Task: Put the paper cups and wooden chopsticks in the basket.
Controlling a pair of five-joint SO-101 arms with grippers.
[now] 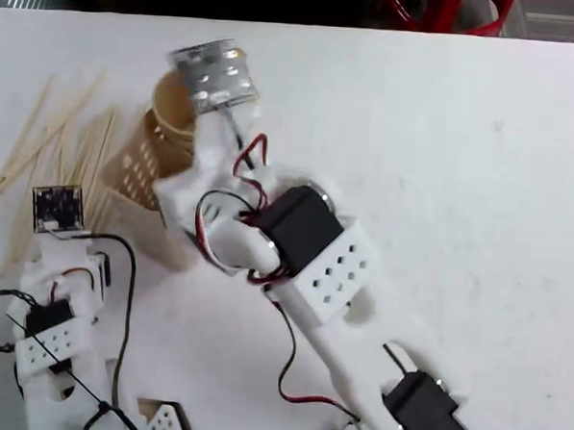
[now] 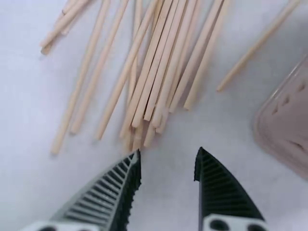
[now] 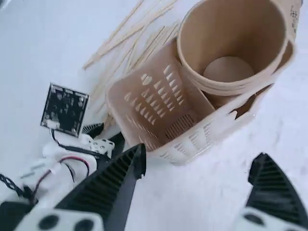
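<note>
Nested paper cups [image 3: 231,48] upright in the basket [image 3: 154,108]

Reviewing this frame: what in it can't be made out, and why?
- Paper cups, high view: the right arm covers most of the stack. The right wrist view shows nested rims, but their number cannot be told.
- Basket, high view: its far side lies under that arm. In the left wrist view the picture's edge cuts off all but a corner.
- Chopsticks, left wrist view: they overlap and their far ends are cut off, so they cannot be counted.
</note>
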